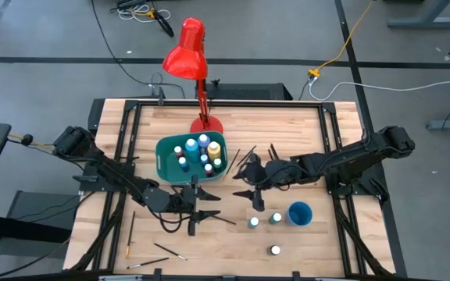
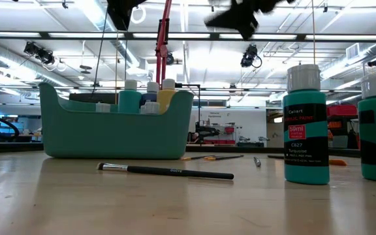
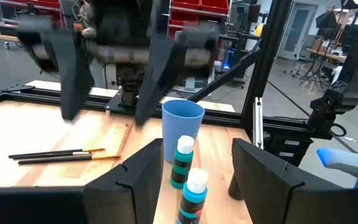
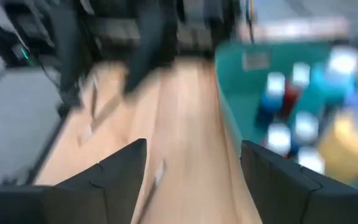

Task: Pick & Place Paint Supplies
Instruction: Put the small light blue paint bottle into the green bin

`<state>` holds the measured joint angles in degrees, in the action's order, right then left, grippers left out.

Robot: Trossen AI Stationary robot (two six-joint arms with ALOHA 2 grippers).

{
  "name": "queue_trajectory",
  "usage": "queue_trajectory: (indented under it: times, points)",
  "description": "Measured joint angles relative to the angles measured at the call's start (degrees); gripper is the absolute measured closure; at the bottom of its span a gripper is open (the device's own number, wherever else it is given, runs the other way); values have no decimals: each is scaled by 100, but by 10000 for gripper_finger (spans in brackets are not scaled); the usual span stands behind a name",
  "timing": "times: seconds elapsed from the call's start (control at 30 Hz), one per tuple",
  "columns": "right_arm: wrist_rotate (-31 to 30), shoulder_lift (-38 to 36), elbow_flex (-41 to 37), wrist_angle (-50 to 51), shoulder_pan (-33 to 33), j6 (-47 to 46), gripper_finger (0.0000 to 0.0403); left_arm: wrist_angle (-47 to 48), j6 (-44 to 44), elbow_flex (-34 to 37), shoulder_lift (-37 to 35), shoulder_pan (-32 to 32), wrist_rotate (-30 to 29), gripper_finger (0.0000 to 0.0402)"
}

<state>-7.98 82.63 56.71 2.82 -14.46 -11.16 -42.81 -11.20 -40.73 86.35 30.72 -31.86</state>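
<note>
A teal bin (image 1: 162, 156) near the table's middle holds several white-capped paint bottles (image 1: 201, 152). Three more bottles stand upright on the wood near the front right (image 1: 254, 222), (image 1: 275, 218), (image 1: 275, 250); two of them are teal (image 3: 182, 163), (image 3: 193, 198). Thin dark paintbrushes lie flat at the front left (image 1: 131, 229), (image 1: 170, 250) and just in front of the bin (image 2: 165, 171). My left gripper (image 1: 198, 207) hovers open in front of the bin, pointing level at the teal bottles. My right gripper (image 1: 244, 183) hovers open right of the bin, facing it.
A small blue cup (image 1: 299, 212) stands right of the loose bottles. A red desk lamp (image 1: 190, 51) rises from its base (image 1: 206, 123) behind the bin. Several more brushes (image 3: 61, 154) lie right of the bin. Black frame rails (image 1: 326, 117) border the table.
</note>
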Motion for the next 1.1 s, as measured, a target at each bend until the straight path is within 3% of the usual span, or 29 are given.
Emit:
queue_trajectory:
  times: [0.13,0.23,0.3,0.7,0.97,1.1]
  points:
    - [203,-81,-4,859,-2,-192,136,3,3,0,0,0,0,205]
    - [1131,-107,-4,1397,-27,-234,136,3,13,0,0,-2,0,205]
    - [1403,-94,-4,1635,-147,-234,136,-5,33,0,0,-1,0,205]
    - [1011,575,-2,1515,-1061,-17,136,-23,348,-4,0,-7,-47,205]
    - [651,924,-2,1193,-1183,251,136,-12,354,-4,0,-7,-46,205]
    - [776,984,-2,1209,-1176,157,136,-10,335,-4,0,-7,-23,205]
